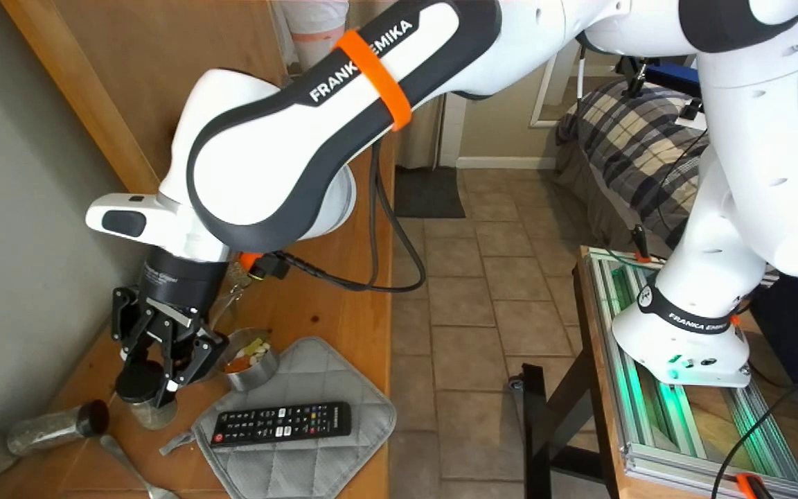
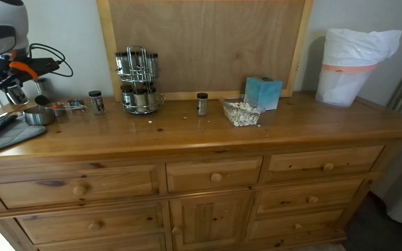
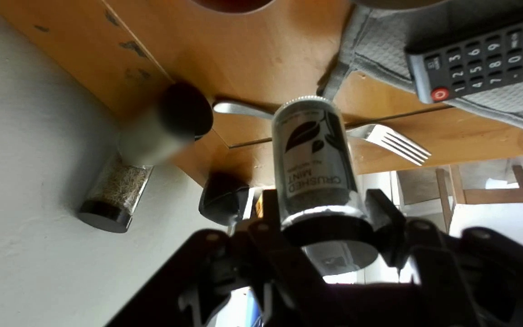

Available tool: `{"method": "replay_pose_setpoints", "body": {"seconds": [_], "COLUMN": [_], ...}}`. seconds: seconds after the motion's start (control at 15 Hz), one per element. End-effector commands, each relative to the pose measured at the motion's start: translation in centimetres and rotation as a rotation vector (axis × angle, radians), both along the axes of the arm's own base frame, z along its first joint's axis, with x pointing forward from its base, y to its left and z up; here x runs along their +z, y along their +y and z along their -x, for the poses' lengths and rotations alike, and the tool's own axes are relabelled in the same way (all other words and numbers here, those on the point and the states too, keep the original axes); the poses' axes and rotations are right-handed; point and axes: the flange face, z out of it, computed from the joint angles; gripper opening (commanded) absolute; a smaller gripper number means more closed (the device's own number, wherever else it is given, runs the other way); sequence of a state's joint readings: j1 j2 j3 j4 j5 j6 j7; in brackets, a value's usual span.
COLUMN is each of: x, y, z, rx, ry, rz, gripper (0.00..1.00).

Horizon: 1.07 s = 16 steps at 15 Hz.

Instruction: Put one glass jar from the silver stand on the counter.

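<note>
Glass jar, clear, cylindrical, black-capped, labelled crushed mint, is held by the black two-finger gripper. Jaws are parted by the cap's width only, one pressed to either side of the cap end. Jar body is carried out past the grip, base pointed away, long axis roughly in line with the gripper. In an exterior view the jar is shown leaning off upright, so levelling is judged to be needed before set-down. Contact between base and the long light-brown wooden counter cannot be confirmed; the base looks raised. Placing and release are judged to be the steps left.

Just beyond the base in the wrist view, a shiny metal fork is seen, its handle partly hidden behind the jar; a wobble is risked if it is landed on. A black-capped glass jar lying on its side is near on one side; on the other, a grey quilted pot holder with a black remote control on top. Room between these is judged tight.

Farther along the counter, the round tiered silver wire stand is seen well apart, loaded with similar jars on both tiers. Past the counter, tiled floor and a plaid-covered bed are seen.
</note>
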<state>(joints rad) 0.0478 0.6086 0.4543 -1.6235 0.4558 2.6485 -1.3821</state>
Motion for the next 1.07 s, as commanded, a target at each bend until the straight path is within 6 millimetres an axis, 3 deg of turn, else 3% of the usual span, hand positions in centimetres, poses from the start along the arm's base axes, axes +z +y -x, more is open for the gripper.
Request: {"method": "replay_pose_setpoints", "body": {"seconds": [0.0, 0.33, 1.0], "x": [-1.6, -3.4, -3.6], "y": [-0.1, -0.8, -2.4], "z": [0.2, 0.5, 0.7], "rx": [-0.029, -0.048, -0.122], "ry": [0.02, 0.066, 0.069], "rz": [-0.054, -0.039, -0.027], "gripper": [0.26, 0.26, 0.26]}}
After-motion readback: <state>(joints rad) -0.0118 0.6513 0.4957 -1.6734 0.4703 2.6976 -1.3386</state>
